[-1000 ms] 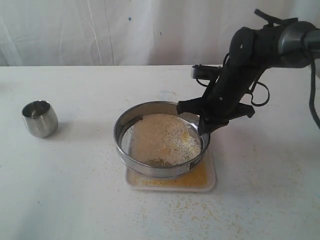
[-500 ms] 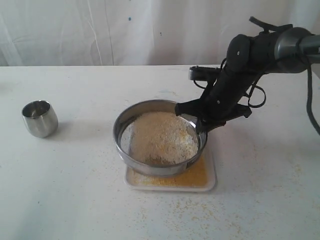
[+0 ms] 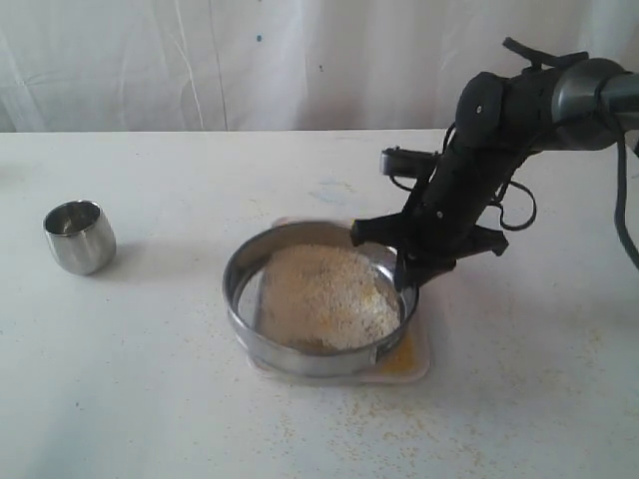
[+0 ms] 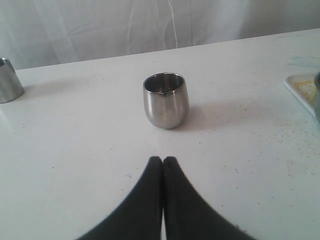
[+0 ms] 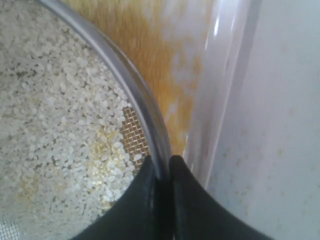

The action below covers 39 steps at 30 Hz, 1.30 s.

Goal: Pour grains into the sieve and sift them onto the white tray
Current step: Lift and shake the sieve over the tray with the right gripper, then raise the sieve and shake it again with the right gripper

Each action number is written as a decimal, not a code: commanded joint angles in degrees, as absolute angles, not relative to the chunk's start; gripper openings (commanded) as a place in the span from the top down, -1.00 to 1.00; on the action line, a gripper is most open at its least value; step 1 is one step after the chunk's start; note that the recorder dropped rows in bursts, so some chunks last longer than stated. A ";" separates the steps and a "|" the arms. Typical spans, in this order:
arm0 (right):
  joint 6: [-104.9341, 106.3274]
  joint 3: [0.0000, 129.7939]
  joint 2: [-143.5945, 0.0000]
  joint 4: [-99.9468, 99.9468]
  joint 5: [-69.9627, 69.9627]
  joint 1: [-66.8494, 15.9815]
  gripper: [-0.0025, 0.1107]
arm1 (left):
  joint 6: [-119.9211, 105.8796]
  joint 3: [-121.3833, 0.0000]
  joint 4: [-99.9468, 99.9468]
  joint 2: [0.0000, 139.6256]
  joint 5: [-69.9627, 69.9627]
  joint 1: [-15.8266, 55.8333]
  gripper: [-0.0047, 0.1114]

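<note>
Most grains (image 3: 324, 294) sit in the sieve (image 3: 300, 357), right gripper (image 5: 162, 162) pinching its rim above the white tray (image 3: 411, 365); looks mid-sifting, next probably needs side-to-side shakes.

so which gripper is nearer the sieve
Right. The right gripper is shut on the rim of the sieve; the left gripper sits apart from it, shut, facing the steel cup.
</note>
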<state>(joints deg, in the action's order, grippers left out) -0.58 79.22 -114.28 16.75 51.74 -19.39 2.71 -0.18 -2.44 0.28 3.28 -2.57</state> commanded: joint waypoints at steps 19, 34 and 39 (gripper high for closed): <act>0.00 77.78 -113.26 16.45 50.84 -19.62 0.96 | 2.67 0.00 -1.97 0.00 2.99 -2.59 0.92; -1.18 77.66 -112.63 11.98 39.83 -18.21 0.96 | 2.67 0.00 -1.97 0.00 2.99 -2.59 0.92; -1.37 79.21 -111.76 14.93 54.00 -18.15 0.96 | 2.67 0.00 -1.97 0.00 2.99 -2.59 0.92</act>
